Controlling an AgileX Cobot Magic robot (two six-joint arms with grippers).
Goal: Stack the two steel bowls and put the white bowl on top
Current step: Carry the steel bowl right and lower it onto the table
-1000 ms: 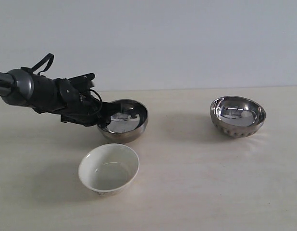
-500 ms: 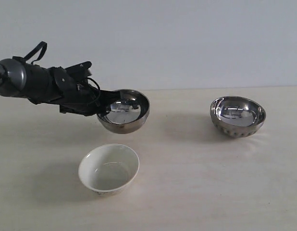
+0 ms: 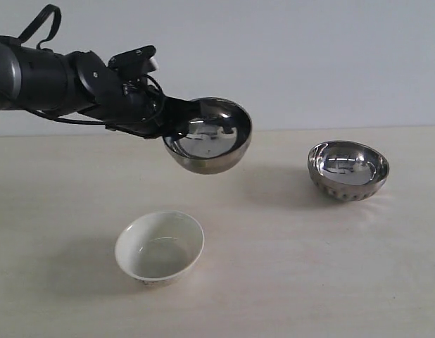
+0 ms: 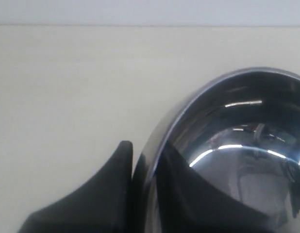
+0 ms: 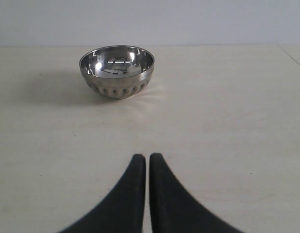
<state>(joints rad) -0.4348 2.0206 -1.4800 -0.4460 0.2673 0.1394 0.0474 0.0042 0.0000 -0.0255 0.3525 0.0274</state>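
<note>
Pale wood-grain tabletop (image 3: 309, 282) runs back to a plain light wall (image 3: 309, 56). On my exterior feed the left gripper (image 3: 174, 127) reaches in from 9 o'clock and pinches the rim of the smooth steel bowl (image 3: 212, 144). The wrist feed shows one finger outside the wall and one inside, drawn nearly together with only the thin metal between them. That bowl hangs in the air, clear of the table, mouth roughly upward, its mirror interior reflecting the dark finger.

At about 3 o'clock from the held bowl, well apart, the dimpled steel bowl (image 3: 348, 170) sits upright on the table, its ribbed wall facing me. At about 7 o'clock from the held bowl, nearer the camera, the white bowl (image 3: 160, 248) stands upright on the wood, glossy inside, with a small dark mark near its base. None of the three bowls touches another.

I see the right gripper (image 5: 147, 167) only on its own wrist feed. Its two dark fingers are pressed together with nothing between them, well above the table, and the dimpled bowl stands ahead of it, well apart.
</note>
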